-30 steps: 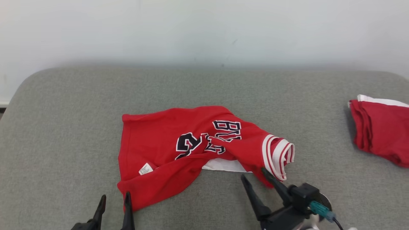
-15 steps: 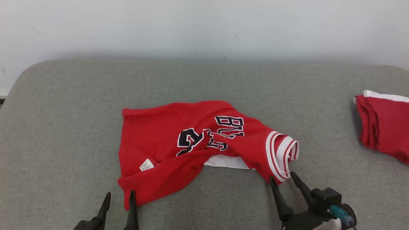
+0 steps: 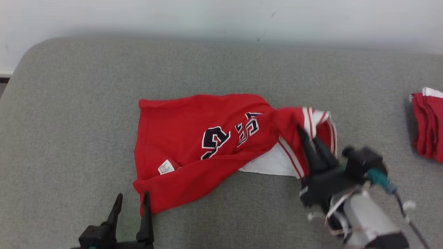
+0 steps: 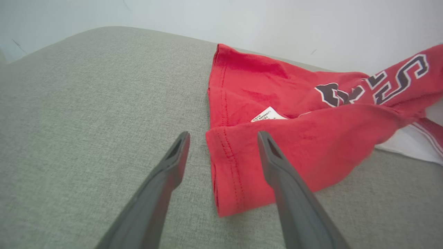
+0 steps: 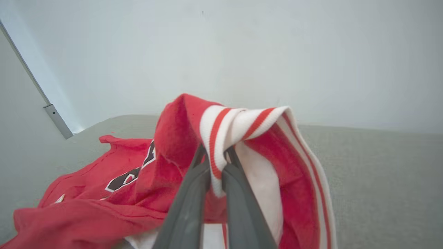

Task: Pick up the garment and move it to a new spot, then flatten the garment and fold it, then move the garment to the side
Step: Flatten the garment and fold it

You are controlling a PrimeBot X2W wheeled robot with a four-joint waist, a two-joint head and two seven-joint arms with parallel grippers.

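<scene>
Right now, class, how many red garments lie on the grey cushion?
2: a red lettered jersey at centre, striped cuff pinched by the right gripper; folded red fabric at the right edge, cropped, possibly hiding more.

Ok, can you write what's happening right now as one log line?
garment: crumpled, unfolded | right gripper: jaws shut on its striped trim | left gripper: jaws open near hem corner

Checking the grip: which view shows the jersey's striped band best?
The right wrist view: the striped band sits close up, pinched in the right tool. The head view shows it smaller, slightly blurred, partly behind that tool; the left wrist view catches a striped sliver at its right edge.
</scene>
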